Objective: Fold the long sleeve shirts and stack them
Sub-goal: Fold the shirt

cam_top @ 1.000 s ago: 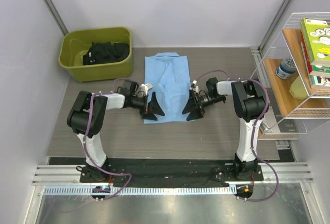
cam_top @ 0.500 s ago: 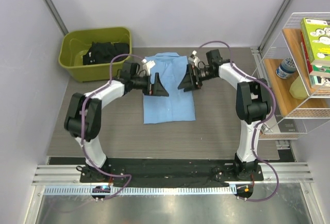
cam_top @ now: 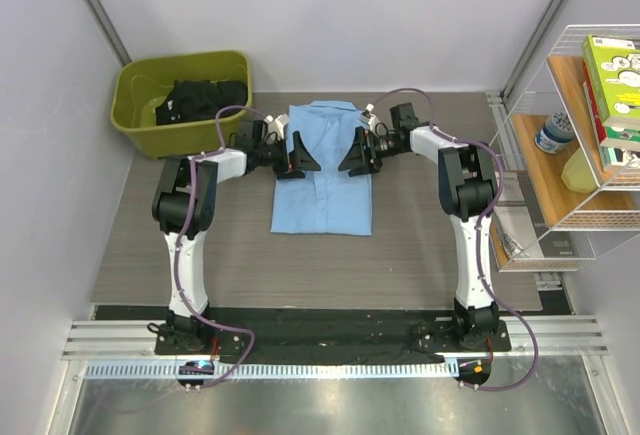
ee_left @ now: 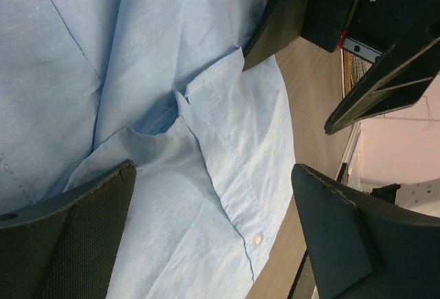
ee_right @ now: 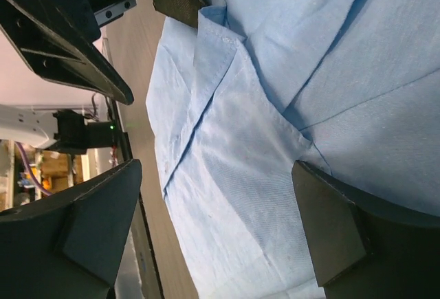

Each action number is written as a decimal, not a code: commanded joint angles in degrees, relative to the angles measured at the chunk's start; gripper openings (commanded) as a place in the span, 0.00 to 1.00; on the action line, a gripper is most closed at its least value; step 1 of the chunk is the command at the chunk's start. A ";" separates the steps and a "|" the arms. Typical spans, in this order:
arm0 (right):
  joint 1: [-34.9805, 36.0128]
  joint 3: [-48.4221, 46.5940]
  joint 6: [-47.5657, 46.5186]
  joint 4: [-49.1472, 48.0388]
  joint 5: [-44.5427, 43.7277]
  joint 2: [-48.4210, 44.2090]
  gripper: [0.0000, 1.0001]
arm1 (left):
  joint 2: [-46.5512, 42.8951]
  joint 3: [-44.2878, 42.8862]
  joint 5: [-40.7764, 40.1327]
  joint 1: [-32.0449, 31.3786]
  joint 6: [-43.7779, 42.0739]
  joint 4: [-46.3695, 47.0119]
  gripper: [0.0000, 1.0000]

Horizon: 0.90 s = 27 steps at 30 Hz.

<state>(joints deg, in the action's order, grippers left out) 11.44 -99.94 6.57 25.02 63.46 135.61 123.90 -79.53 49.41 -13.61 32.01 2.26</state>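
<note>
A grey wood-grain table (cam_top: pixel 430 245) backed by pale wall panels (cam_top: pixel 350 15) carries a light blue thin cloth shirt with pointed collar (cam_top: pixel 322 180). The shirt lies flat at mid-table, collar toward the far edge, its sides already turned in to make a narrow rectangle. The left gripper (cam_top: pixel 298 153) and right gripper (cam_top: pixel 352 152) face each other across its upper half — both with jaws spread wide, holding nothing. They appear stationed at the sides so each can pinch an edge and carry the top down over the hem. Wrist views show creased layers of cloth between the spread fingers (ee_left: pixel 69 244). At far left, an olive-green plastic bin (cam_top: pixel 180 137) holds dark cloth (cam_top: pixel 205 98) — probably more work waiting.
</note>
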 commanded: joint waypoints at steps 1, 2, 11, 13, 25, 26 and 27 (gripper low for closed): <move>-0.90 4.14 -11.12 8.02 -10.46 -0.78 0.97 | -2.86 5.24 -0.28 0.16 -1.95 -2.09 0.94; -0.90 4.31 -11.92 8.90 -9.59 -2.53 0.96 | -4.09 8.48 0.42 -0.10 -1.95 -2.09 0.93; -1.07 10.28 -11.93 13.13 -7.72 -21.33 0.72 | -26.23 17.39 -3.42 -3.01 -10.18 -7.50 0.85; -1.25 11.69 -12.36 13.22 -10.54 -23.37 0.60 | -29.74 17.39 -10.77 -2.65 -13.01 -10.60 0.77; -0.98 8.63 -13.43 10.14 -28.13 -16.27 0.36 | -24.85 13.27 -22.60 0.07 -20.23 -23.96 0.48; -0.72 8.19 -13.34 9.97 -28.22 -15.91 0.36 | -23.89 13.00 -22.51 0.07 -20.84 -24.41 0.48; -0.63 8.01 -13.07 9.70 -28.39 -15.56 0.36 | -23.18 12.38 -22.60 0.16 -21.89 -25.02 0.48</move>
<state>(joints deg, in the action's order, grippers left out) 10.28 -88.73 -6.61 36.05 37.95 119.50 98.78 -63.55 29.23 -13.93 14.59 -17.87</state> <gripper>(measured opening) 0.361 0.482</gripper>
